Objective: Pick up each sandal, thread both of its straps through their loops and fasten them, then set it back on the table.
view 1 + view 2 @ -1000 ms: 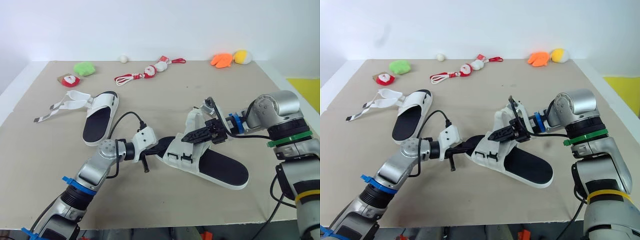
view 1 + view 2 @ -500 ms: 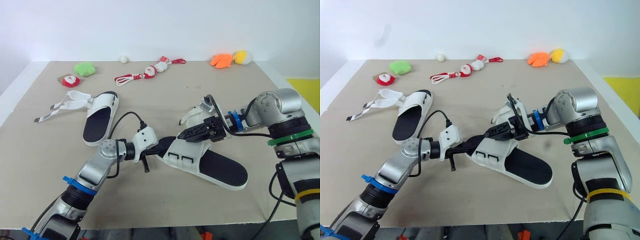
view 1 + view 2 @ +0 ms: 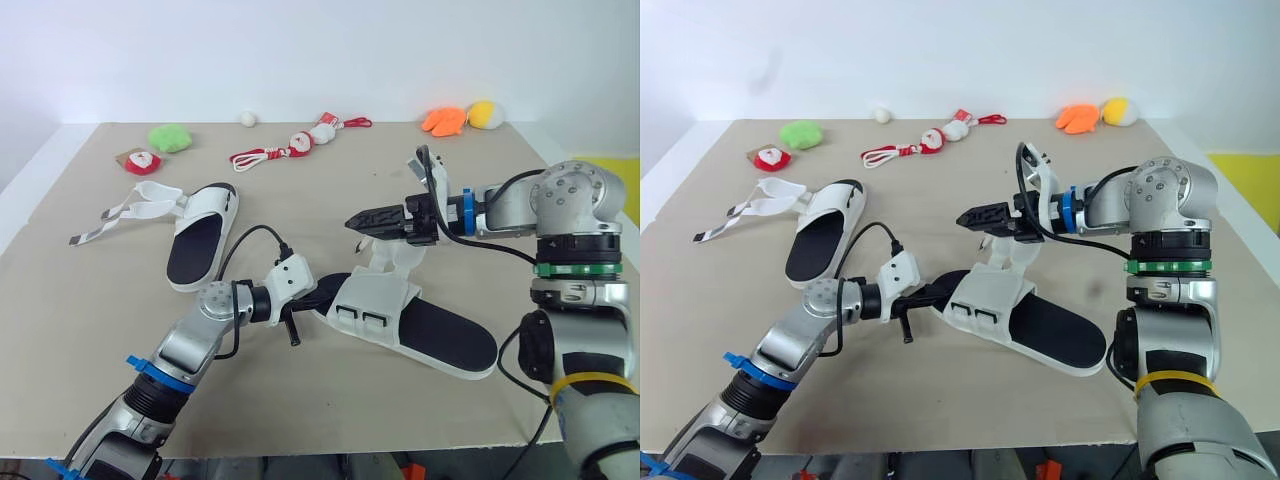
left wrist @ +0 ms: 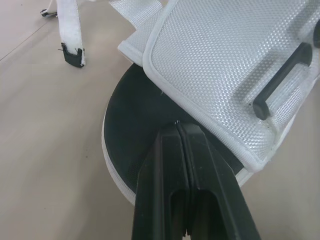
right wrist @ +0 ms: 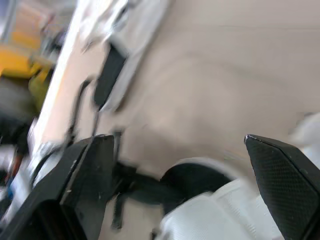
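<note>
Sandal closest to the robot, the near sandal point(image 3: 430, 330), lies flat on the table point(image 3: 520, 200) with its black footbed up and its white upper at the end toward the left gripper point(image 4: 178, 125). Left jaws are clamped together with nothing between them. Their tips rest on the black footbed at that end, with the upper's stitched edge just beyond the tips and off to one side. Black buckle loop point(image 4: 280, 82) on the upper sits past the tips, apart from them. Right gripper point(image 3: 360, 219) hangs above the same sandal's upper, jaws spread wide and gripping nothing. White upper and black footbed show below the gap between the right jaws, touching neither one. Loose strap point(image 3: 385, 252) rises from the upper toward the underside of the right gripper; cannot tell if it touches. Its black-tipped end reaches the table beyond the left jaws, well apart from them. The two grippers point toward each other over the upper, left one low at table level, right one higher. Far sandal point(image 3: 200, 235) lies on the table well away from both sets of jaws, out past the left gripper, with its two straps point(image 3: 130, 210) unfastened and splayed flat. Green plush point(image 3: 168, 137), red cord point(image 3: 255, 155) and orange plush point(image 3: 443, 120) sit along the table's back edge, well clear of the jaws.
</note>
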